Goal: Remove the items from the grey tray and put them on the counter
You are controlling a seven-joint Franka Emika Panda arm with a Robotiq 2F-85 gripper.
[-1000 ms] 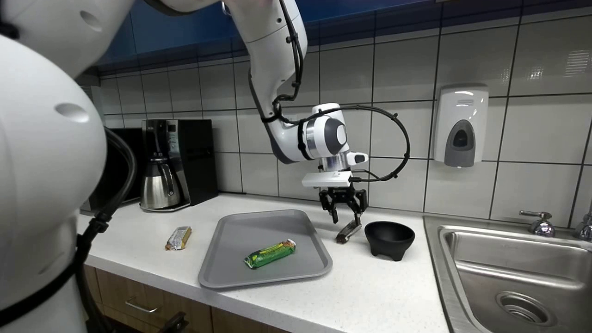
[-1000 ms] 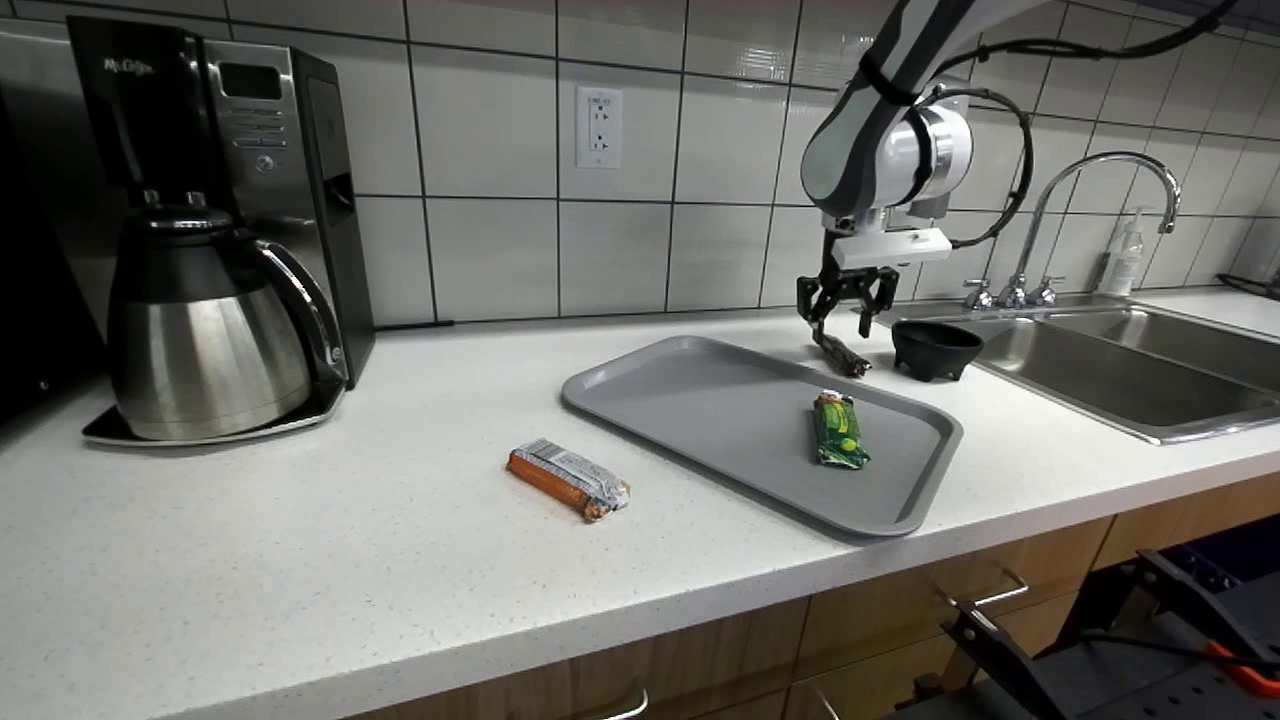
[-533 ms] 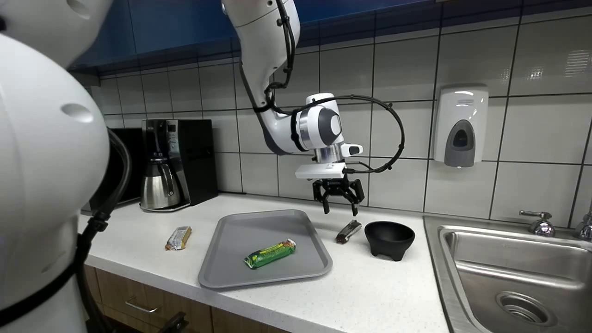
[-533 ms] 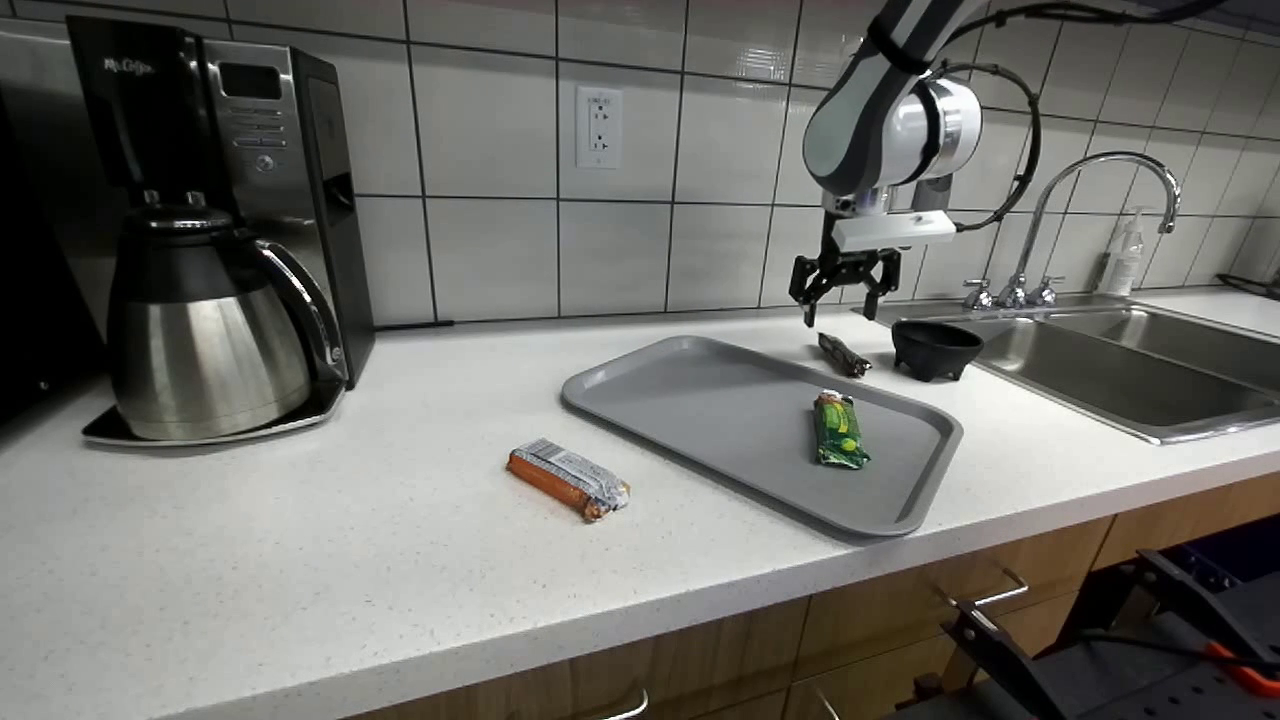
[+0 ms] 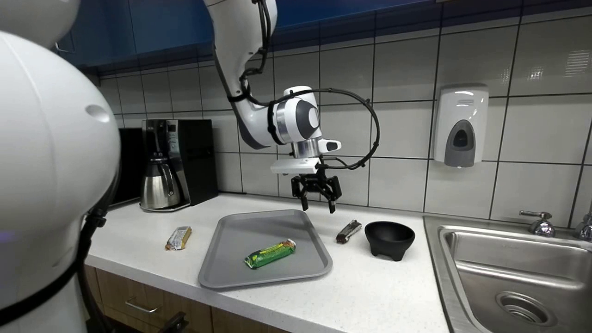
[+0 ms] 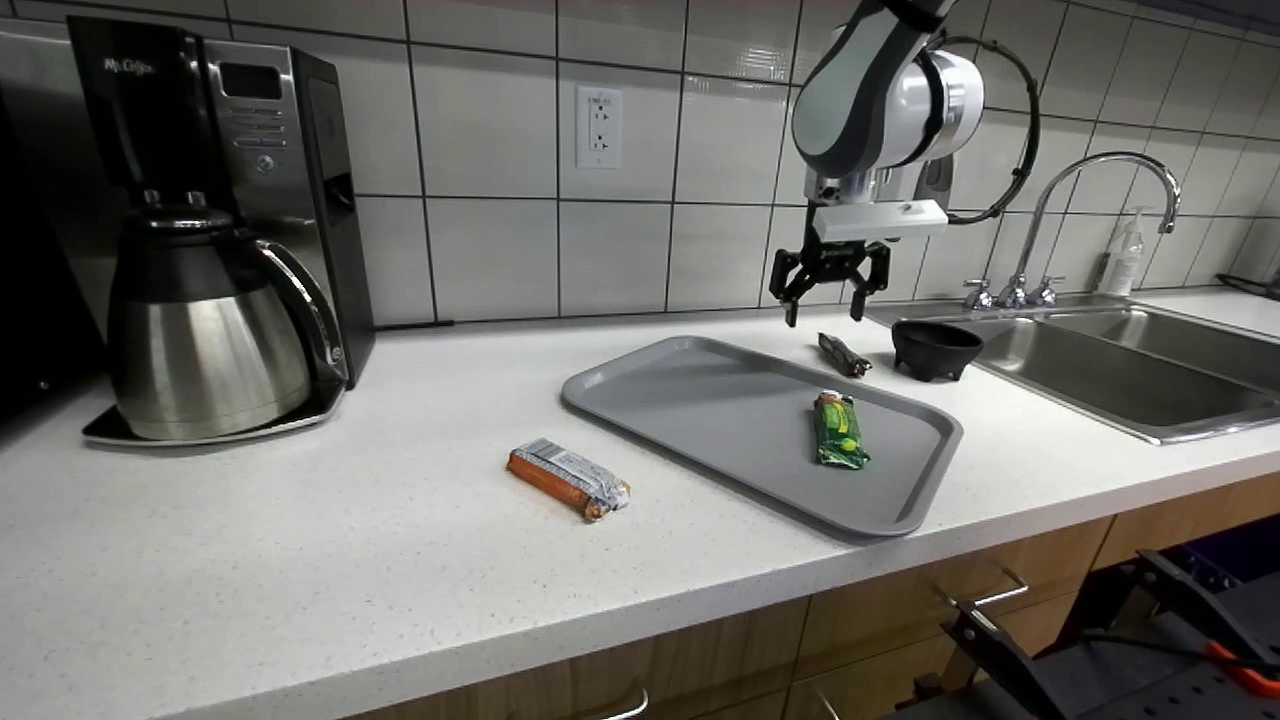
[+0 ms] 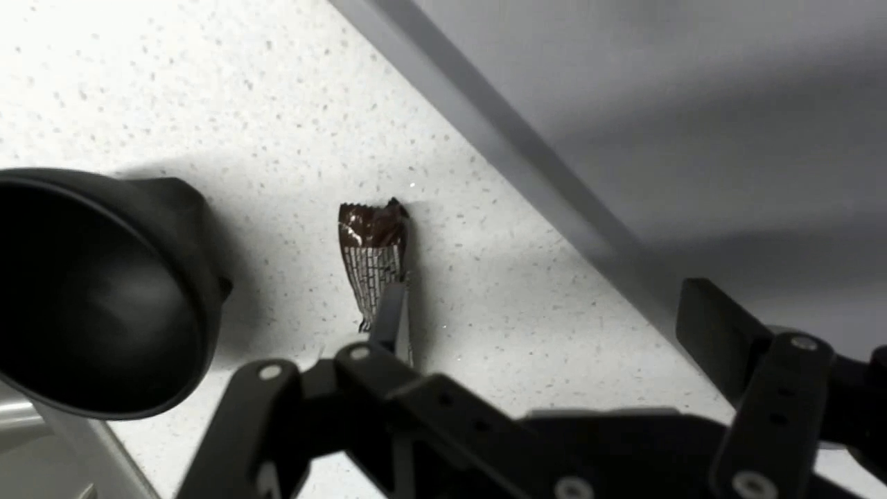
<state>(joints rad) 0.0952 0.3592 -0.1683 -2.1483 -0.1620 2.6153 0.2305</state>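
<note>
I hold my pincer (image 5: 318, 208) wide, nothing between its jaws, raised above the table (image 5: 370, 291) at the centre of an exterior view; that height should let me cross the tray (image 5: 266, 231), lower middle there, without catching its rim. On the tray lies the green bar (image 5: 269, 254), flat, running from lower left to upper right, the one piece I judge left to take off. The dark bar (image 5: 348, 231) rests on the table right of the tray, between it and the bowl (image 5: 390, 240), touching neither: a gap that seems to serve as a setting-down spot. The silver bar (image 6: 568, 480), lower middle of an exterior view, lies on the table across the tray from them, presumably so that the pieces don't crowd each other. My spread suits a pinch across the green bar's narrow width.
</note>
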